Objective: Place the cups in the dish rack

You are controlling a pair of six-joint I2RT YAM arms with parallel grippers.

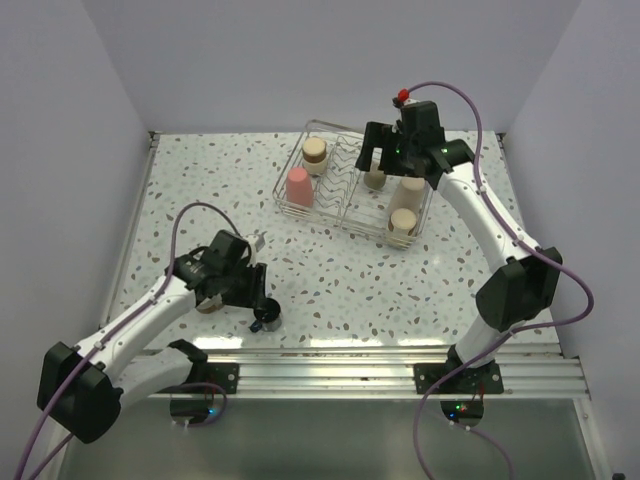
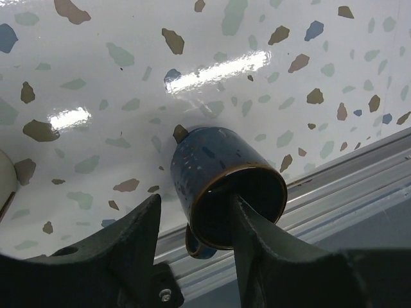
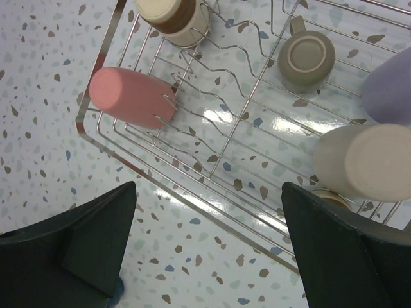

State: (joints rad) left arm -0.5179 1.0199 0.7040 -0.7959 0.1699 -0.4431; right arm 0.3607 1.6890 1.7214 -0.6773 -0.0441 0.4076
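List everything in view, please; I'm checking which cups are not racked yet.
dish rack: one, silvery wire, far right part of the table
banded cups: two, cream with a brown band, rack's far left and near right corners
pink tumbler: one, coral-pink, standing in the rack's left half
handled mug: one, grey-beige, upside down in the rack's right half
lavender cup: one, lavender, rack's right half
beige tumbler: one, beige, rack's near right corner
dark blue mug: one, upright on the table, outside the rack
table: one, white, speckled
left gripper: black, open, one finger at the mug's mouth
right gripper: black, open, above the rack
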